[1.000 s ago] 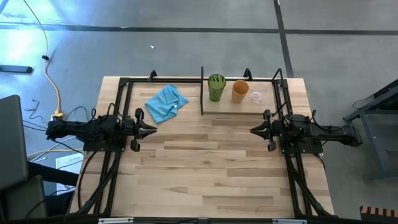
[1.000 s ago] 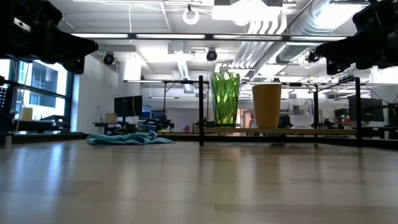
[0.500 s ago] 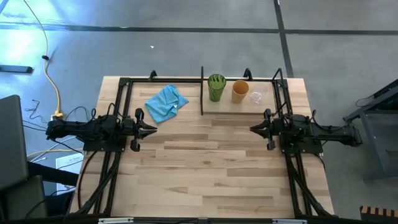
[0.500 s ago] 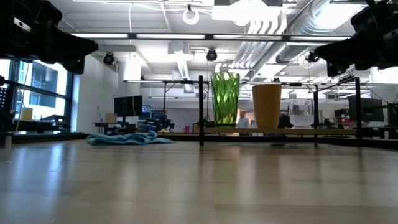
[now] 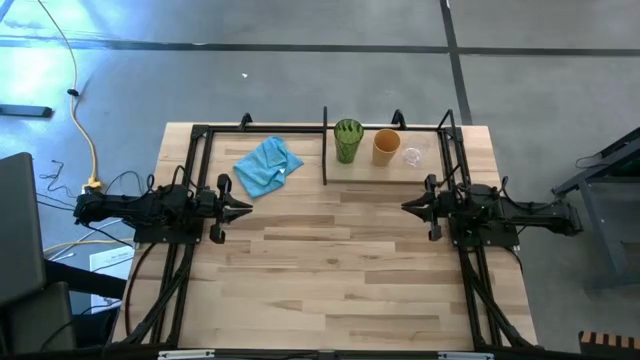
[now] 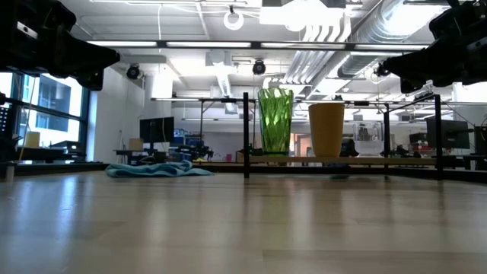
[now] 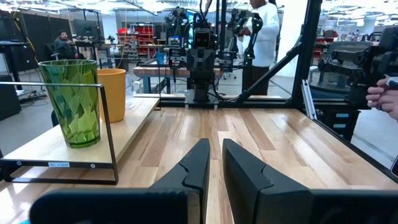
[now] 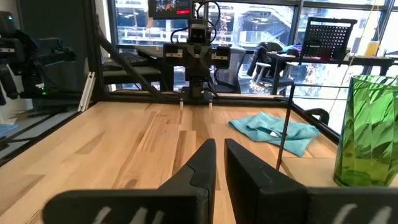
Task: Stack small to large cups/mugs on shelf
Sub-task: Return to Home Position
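Note:
Three cups stand upright on their bases in a row on the shelf (image 5: 370,174), a light board in a black frame at the table's far side. The green ribbed tumbler (image 5: 348,140) (image 6: 275,122) (image 7: 73,102) is nearest the upright divider (image 5: 325,145). The orange cup (image 5: 386,147) (image 6: 326,129) stands to its right, then the tiny clear glass (image 5: 412,157) (image 6: 368,141). My left gripper (image 5: 249,208) (image 7: 216,144) hovers shut over the table's left side. My right gripper (image 5: 404,208) (image 8: 220,143) hovers shut on the right, nearer than the shelf. The two point at each other.
A crumpled blue cloth (image 5: 267,165) (image 8: 273,130) lies on the table left of the divider. Black frame rails run along the table's left, right and far sides. Bare wooden tabletop (image 5: 330,260) stretches between and in front of the arms. People show in the room beyond the table.

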Motion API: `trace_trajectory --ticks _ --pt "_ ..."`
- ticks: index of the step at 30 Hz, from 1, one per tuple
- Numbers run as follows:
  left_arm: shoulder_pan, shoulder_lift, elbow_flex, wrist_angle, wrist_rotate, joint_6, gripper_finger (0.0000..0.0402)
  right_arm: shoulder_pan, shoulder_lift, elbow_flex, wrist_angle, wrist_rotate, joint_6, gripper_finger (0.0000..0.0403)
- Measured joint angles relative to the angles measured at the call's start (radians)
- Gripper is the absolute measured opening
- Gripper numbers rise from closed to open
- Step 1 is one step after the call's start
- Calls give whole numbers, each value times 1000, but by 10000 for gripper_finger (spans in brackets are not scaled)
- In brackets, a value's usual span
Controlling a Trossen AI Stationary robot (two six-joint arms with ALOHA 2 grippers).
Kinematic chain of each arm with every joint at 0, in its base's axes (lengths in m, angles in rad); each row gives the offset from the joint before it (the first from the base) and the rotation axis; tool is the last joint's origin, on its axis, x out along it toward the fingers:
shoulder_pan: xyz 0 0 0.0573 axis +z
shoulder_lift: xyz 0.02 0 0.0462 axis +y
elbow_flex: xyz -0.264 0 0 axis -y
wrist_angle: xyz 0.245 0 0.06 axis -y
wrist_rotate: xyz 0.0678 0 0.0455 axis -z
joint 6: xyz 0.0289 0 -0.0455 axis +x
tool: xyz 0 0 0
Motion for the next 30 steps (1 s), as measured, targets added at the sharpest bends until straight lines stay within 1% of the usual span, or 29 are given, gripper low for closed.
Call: trace_trajectory --ticks 30 --pt "0 0 0 0 0 0 35 0 0 -1 0 1 8 23"
